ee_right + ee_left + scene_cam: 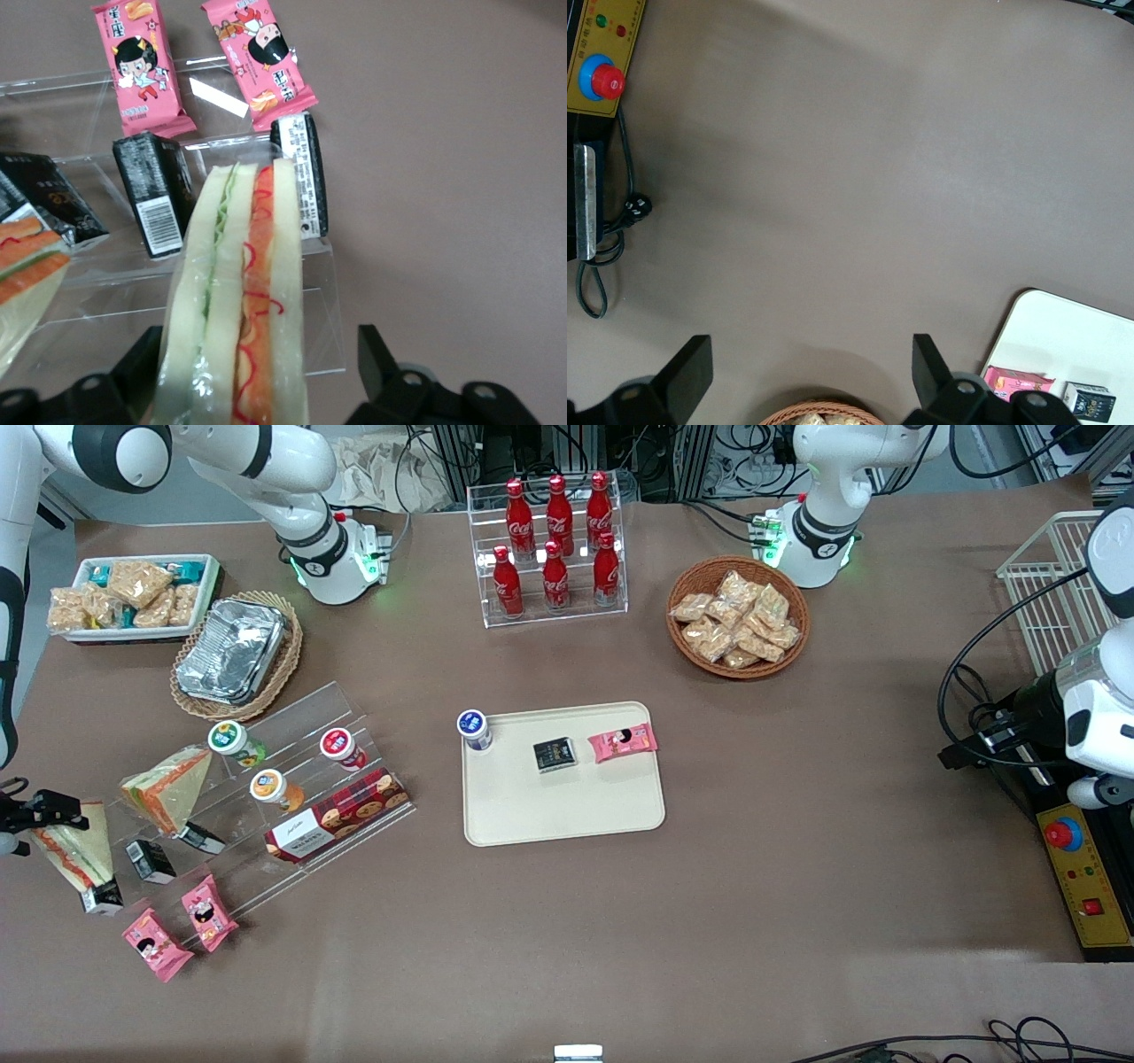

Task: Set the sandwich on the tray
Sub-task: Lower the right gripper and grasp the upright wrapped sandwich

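Note:
The sandwich (75, 853) is a wrapped cream wedge with a thin red-orange stripe. It stands on the low step of a clear acrylic stand at the working arm's end of the table. My gripper (49, 815) is open and hangs right over it. In the right wrist view the sandwich (239, 301) sits between the two black fingers (376, 359) of the gripper (257, 347), with a gap beside one finger. The cream tray (549, 806) lies flat at the table's middle, well away from the gripper; its corner shows in the left wrist view (1063, 328).
A second wedge with broad orange and green layers (168, 784) leans on the stand (354, 731), beside cups, a cookie box (337, 815), black packets (152, 190) and pink snack packs (182, 926). The tray holds a blue-lidded cup (474, 729), a black packet and a pink pack.

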Robot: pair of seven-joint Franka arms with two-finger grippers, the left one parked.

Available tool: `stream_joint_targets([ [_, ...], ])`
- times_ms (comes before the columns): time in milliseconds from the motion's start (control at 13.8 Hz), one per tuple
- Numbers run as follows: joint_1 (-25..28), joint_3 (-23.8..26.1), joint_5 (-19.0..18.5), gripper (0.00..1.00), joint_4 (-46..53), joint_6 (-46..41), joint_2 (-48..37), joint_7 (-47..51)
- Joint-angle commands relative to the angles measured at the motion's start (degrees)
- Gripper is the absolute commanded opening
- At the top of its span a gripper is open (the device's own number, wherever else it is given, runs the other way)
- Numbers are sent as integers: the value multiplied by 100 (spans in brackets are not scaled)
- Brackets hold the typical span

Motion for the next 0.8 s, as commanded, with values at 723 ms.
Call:
stream_joint_targets([
  [723,91,29,132,0,1082,-1673,-203,-157],
])
